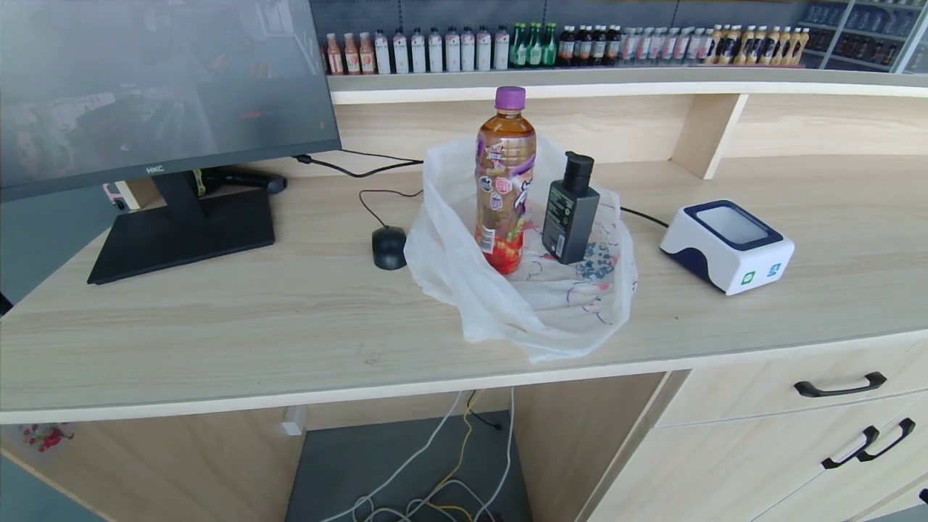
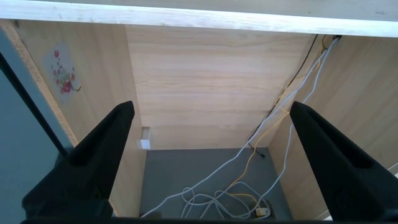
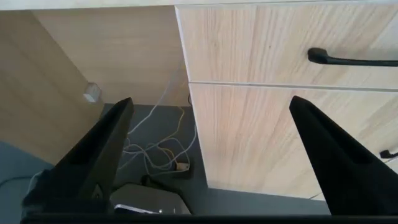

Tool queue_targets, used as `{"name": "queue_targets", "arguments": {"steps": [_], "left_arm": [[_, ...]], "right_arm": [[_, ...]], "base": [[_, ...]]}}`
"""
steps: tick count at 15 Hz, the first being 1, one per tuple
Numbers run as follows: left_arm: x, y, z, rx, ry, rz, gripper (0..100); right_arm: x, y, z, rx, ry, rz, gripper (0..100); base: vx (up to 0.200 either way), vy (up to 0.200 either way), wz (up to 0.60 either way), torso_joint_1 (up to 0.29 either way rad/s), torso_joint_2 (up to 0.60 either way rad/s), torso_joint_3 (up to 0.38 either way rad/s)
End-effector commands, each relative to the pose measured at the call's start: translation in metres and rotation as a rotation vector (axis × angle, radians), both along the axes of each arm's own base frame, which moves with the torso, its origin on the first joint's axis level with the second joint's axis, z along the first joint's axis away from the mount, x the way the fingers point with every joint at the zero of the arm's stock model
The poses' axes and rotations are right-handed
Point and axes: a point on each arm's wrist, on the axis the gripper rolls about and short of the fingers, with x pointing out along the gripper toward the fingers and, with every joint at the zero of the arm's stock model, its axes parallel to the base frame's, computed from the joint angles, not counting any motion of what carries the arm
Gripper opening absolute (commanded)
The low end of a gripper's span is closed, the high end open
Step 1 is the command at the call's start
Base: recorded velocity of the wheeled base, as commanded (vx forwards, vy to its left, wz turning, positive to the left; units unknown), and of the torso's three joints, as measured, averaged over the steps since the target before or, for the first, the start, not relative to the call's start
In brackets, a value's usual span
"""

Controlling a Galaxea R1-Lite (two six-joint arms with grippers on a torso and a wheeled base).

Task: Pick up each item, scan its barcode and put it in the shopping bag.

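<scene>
One purple-capped tea bottle [image 1: 505, 181] and one dark pump bottle [image 1: 571, 210] stand on one white plastic bag [image 1: 464, 275]. Wrist views add my left gripper [image 2: 211, 112] and right gripper [image 3: 211, 102], both agape.

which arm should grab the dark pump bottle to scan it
Right, probably. The dark pump bottle stands on the shopping bag, on the side nearest the scanner, to the robot's right. The left end effector and right end effector both hang open below the counter, so neither leads.
</scene>
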Motion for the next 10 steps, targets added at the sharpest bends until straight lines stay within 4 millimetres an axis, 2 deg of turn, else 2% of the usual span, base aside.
{"name": "queue_targets", "arguments": {"steps": [1, 3, 4, 5, 7, 8, 10], "left_arm": [[0.0, 0.0, 0.0, -0.002, -0.001, 0.0, 100], [0.0, 0.0, 0.0, -0.003, -0.001, 0.0, 100], [0.0, 0.0, 0.0, -0.003, -0.001, 0.0, 100], [0.0, 0.0, 0.0, -0.003, -0.001, 0.0, 100], [0.0, 0.0, 0.0, -0.002, -0.001, 0.0, 100], [0.0, 0.0, 0.0, -0.002, -0.001, 0.0, 100], [0.0, 0.0, 0.0, -0.002, -0.001, 0.0, 100]], "right_arm": [[-0.0317, -0.0164, -0.0236, 0.01, -0.076, 0.023, 100], [-0.0331, -0.0169, -0.0224, 0.003, -0.087, 0.034, 100], [-0.0331, -0.0167, -0.0221, -0.029, -0.1, 0.088, 100], [-0.0342, -0.0172, -0.0227, -0.025, -0.125, 0.216, 100], [-0.0338, -0.0181, -0.0226, -0.006, -0.131, 0.265, 100], [-0.0336, -0.0181, -0.0227, 0.008, -0.118, 0.209, 100], [-0.0347, -0.0156, -0.0221, -0.033, -0.105, -0.058, 100]], "base": [[0.0, 0.0, 0.0, 0.0, 0.0, 0.0], [0.0, 0.0, 0.0, 0.0, 0.0, 0.0], [0.0, 0.0, 0.0, 0.0, 0.0, 0.0], [0.0, 0.0, 0.0, 0.0, 0.0, 0.0], [0.0, 0.0, 0.0, 0.0, 0.0, 0.0], [0.0, 0.0, 0.0, 0.0, 0.0, 0.0], [0.0, 0.0, 0.0, 0.0, 0.0, 0.0]]}}
